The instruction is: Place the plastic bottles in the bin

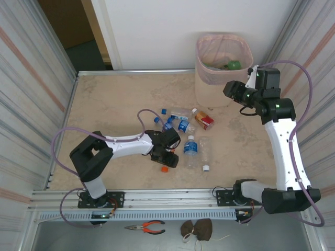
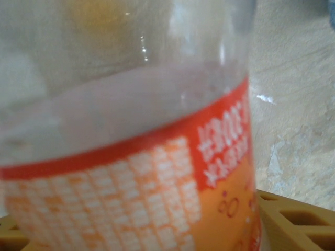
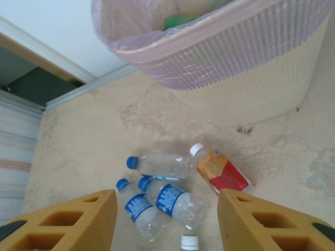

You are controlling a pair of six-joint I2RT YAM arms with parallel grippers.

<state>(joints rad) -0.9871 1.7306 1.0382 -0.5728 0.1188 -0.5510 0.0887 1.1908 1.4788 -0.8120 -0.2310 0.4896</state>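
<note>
Top: bin, beige mesh w/ pink liner, back right on desk, green bottle inside; clear blue-label bottles mid-desk. Left wrist: orange-label bottle betw. left jaws, grip unclear. Right wrist: right jaws apart, empty, above blue-label bottles, near bin.

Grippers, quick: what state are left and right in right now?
Left gripper: fingers around the orange-label bottle; grip cannot be told.
Right gripper: open, empty.

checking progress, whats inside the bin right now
Inside the bin, one green bottle shows against the pink liner; whatever lies deeper is hidden by the bin's own wall.
</note>
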